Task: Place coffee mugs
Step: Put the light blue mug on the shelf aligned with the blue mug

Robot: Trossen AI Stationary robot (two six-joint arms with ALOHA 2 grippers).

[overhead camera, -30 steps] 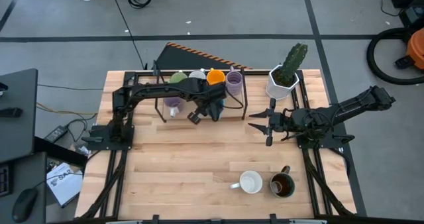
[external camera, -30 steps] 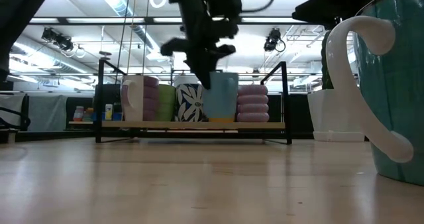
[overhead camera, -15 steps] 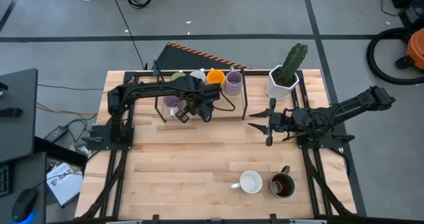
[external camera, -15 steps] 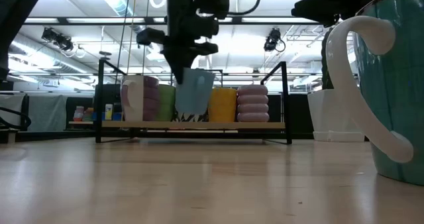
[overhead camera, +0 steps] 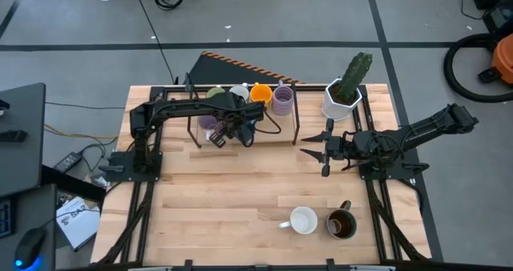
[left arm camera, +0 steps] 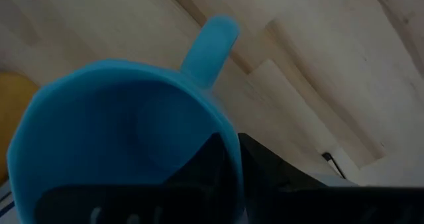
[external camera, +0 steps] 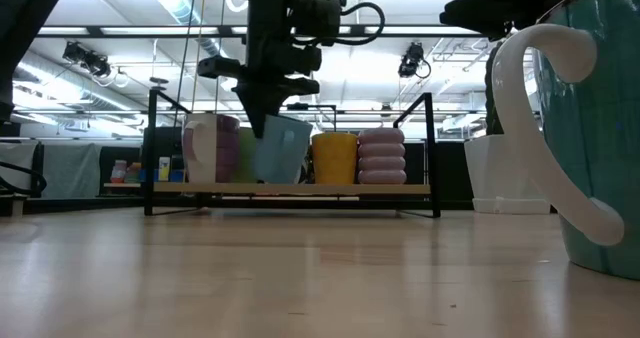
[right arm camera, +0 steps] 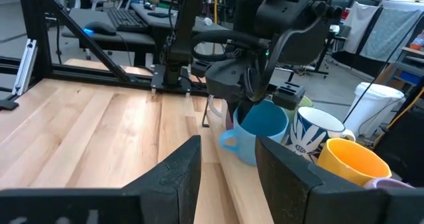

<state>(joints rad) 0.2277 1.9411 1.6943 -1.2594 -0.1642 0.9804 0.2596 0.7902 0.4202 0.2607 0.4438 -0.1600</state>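
Front edge of pale wood-plank table: plain white ceramic mug, handle to the left, just beside dark brown glazed mug. In low view a teal-green mug w/ white handle stands closest to the lens.

Mid-table, right side: right gripper, arm held level well above the table, fingers apart, nothing between them, well apart from the rack.

Mid-table, left of centre: left gripper clamped on rim of sky-blue ceramic mug; one finger inside the cup, one outside. Mug hangs tilted at the front of the rack, base near or on the shelf – can't tell which.

Back: black metal-frame rack w/ wooden shelf. On it, left to right in low view: lavender ribbed mug, orange mug, second lavender ribbed mug. White mug w/ dark leaf pattern behind the blue one.

Back right corner: white faceted pot w/ green cactus.
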